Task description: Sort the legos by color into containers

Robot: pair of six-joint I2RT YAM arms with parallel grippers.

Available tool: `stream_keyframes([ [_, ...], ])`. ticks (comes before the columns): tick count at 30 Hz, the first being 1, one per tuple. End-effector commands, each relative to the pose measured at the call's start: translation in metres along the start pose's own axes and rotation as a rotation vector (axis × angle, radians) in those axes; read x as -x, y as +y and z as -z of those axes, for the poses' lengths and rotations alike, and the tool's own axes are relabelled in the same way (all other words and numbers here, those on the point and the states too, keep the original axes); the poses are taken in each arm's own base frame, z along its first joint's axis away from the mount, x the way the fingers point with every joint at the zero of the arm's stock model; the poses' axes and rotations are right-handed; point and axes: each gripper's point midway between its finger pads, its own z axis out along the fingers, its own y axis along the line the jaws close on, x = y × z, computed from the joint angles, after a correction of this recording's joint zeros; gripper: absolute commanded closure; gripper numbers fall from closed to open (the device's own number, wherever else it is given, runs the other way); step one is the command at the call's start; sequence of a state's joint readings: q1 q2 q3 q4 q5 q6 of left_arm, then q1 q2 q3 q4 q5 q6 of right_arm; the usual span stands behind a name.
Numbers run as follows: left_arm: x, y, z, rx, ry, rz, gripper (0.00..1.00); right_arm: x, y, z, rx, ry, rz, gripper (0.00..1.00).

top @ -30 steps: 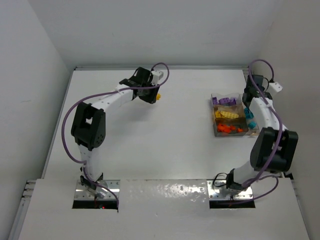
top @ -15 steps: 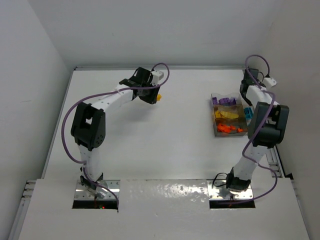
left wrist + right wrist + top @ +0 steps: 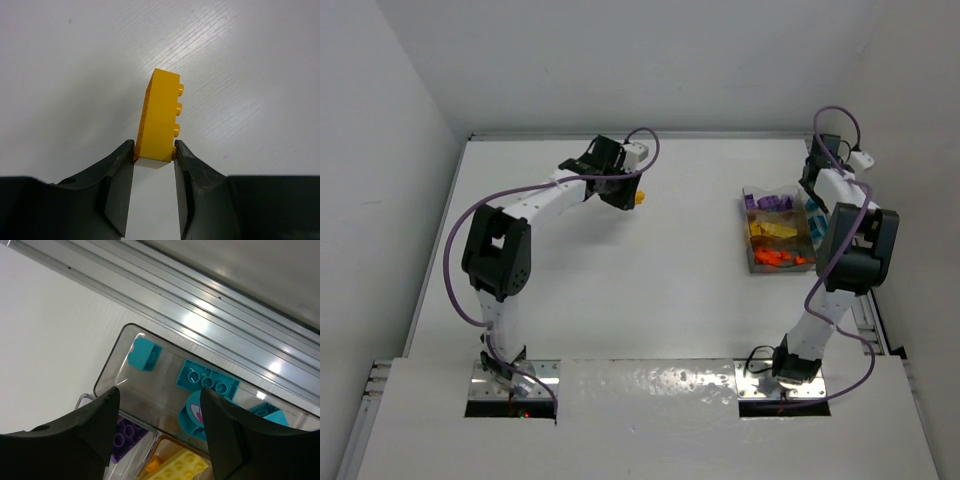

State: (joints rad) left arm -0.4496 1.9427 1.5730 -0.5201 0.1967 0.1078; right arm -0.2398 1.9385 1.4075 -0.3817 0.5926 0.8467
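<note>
The yellow lego (image 3: 160, 117) was clamped at its near end between the jaws of the left gripper (image 3: 154, 150), turned on edge so that its flat sides met the dark finger pads and its row of round studs pointed off to one side; this hold was judged to be for carrying it over the table (image 3: 690, 300), since it was seen near the middle of the surface, well apart from the container (image 3: 750, 265) at the far right. The brick was a glossy, hard-edged plastic block, and the table beneath it was matte white with a fine streaked grain. The right gripper (image 3: 159, 392) was held above the container's outermost compartment with its jaws apart and nothing between them. Through the clear, round-cornered walls, teal legos (image 3: 207, 381) were seen lying loose in that compartment, some with their hollow undersides up, while purple legos (image 3: 125, 437) and yellow legos (image 3: 182, 467) were kept in neighbouring cells and orange legos (image 3: 778, 258) in the nearest one. A ribbed, shiny metal rail (image 3: 200, 295) ran just beside the box. The sorting was judged nearly complete.
</note>
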Motion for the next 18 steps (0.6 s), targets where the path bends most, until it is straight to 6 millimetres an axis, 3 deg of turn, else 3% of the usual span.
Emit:
stream_keyframes([
  [1,0.019,-0.004,0.016,-0.02,-0.068,-0.016,1.0,0.023,0.008,0.015,0.058,-0.052,-0.029,0.35],
  [8,0.022,-0.011,0.016,-0.059,-0.079,-0.012,1.0,0.033,0.013,0.038,0.158,-0.069,-0.017,0.34],
  [15,0.028,-0.022,0.018,-0.105,-0.097,-0.014,1.0,0.021,-0.003,0.057,0.192,-0.059,-0.048,0.32],
  [16,0.027,-0.024,0.018,-0.114,-0.096,-0.015,1.0,0.01,-0.007,0.057,0.203,-0.039,-0.047,0.32],
  [18,0.025,-0.031,0.018,-0.142,-0.091,-0.023,1.0,0.014,-0.001,0.076,0.281,-0.056,-0.074,0.32],
])
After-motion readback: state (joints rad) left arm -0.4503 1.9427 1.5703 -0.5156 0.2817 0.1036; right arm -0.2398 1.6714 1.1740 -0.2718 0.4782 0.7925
